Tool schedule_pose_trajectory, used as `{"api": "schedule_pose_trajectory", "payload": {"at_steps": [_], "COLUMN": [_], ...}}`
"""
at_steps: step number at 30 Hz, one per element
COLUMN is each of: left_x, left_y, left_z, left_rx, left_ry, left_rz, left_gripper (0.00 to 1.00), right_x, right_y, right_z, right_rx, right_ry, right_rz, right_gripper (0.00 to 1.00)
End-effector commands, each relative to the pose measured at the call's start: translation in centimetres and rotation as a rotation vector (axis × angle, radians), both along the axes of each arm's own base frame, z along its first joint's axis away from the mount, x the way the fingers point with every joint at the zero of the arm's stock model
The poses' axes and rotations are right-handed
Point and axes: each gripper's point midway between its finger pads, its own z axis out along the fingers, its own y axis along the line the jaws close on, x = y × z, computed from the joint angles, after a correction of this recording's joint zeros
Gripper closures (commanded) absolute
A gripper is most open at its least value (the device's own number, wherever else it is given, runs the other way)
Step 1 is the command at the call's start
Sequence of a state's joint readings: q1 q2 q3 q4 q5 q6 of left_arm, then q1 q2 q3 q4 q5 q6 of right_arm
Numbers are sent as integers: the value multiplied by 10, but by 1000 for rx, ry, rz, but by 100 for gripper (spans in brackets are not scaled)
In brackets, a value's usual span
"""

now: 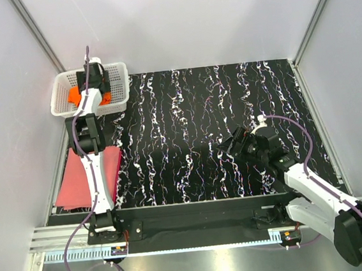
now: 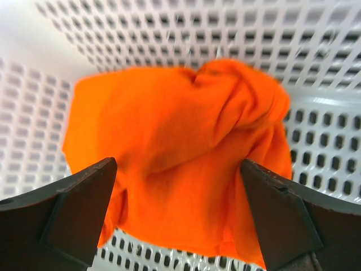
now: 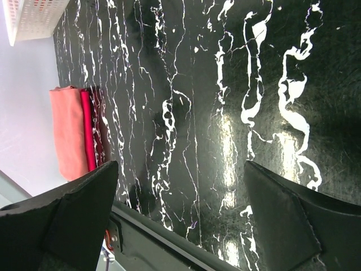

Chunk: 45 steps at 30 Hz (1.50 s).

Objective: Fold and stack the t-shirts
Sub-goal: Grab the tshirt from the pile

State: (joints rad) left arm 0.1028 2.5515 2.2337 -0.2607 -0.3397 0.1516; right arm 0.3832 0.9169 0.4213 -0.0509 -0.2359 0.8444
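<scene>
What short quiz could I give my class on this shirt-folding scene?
1. True or false: the orange t-shirt lies bunched inside the white mesh basket.
2. The left gripper is: A) open over the orange t-shirt; B) shut on it; C) shut on the basket rim.
3. Fill in: the folded pink-red t-shirt lies at the table's ____ edge.
Key: 1 true; 2 A; 3 left.

From my remote station I saw a black tabletop [image 1: 200, 133] veined with white marbling, glossy where light glared off it, enclosed by plain pale walls [image 1: 176, 20] with aluminium corner posts [image 1: 35, 34]; a brushed metal ledge [image 1: 200, 268] ran along the near edge.
</scene>
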Motion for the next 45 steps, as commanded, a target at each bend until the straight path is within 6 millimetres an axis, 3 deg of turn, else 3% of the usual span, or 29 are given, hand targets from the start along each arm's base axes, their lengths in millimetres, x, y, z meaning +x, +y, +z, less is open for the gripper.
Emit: {"api": "schedule_pose_trajectory", "payload": {"at_steps": [1,3,4,7,8,10,11,12,18,21,27,28,30,33,36,43,45], "left_x": [27,29,31,34,33,32,30,26,-2,0,4,4,4,5,6,3,1], "left_y": [-7,-10,-12,-15,-16,-11,-9,-9,-6,-18,-20,-20,-19,-17,-14,-12,-9], "left_z": [40,39,41,39,38,39,38,36,17,13,9,10,10,10,12,18,32], "left_rx": [36,39,39,34,33,30,26,18,-68,-147,-236,-250,-266,-281,-288,-330,-344], "left_ry": [-114,-108,-111,-103,-100,-103,-103,-86,7,9,14,11,8,3,-11,-53,-85], "left_rz": [-96,-123,-135,-160,-165,-142,-121,-109,-11,-48,-85,-97,-109,-113,-97,-59,-28], "left_gripper": [6,21,37,56,53,29,9,4,1,3,32,39,64,76,100,100,100], "right_x": [15,18,19,21,22,23,23,24,26,24,24,25,26,28,29,27,27], "right_y": [0,-3,-3,-4,-4,-4,-5,-5,-9,-9,-13,-13,-13,-14,-14,-12,-11], "right_z": [23,24,24,26,29,32,33,34,33,30,22,21,21,21,20,21,22], "right_rx": [-5,-15,-20,-28,-24,-27,-29,-32,-48,-43,-46,-47,-48,-51,-56,-44,-38], "right_ry": [-87,-93,-97,-103,-108,-116,-121,-123,-108,-93,-69,-68,-64,-63,-64,-60,-61], "right_rz": [-11,-28,-30,-29,-26,-25,-26,-24,-29,-32,-51,-54,-58,-64,-66,-57,-54], "right_gripper": [0,0,0,0,0,0,0,0,0,0,0,0,0,0,0,0,0]}}
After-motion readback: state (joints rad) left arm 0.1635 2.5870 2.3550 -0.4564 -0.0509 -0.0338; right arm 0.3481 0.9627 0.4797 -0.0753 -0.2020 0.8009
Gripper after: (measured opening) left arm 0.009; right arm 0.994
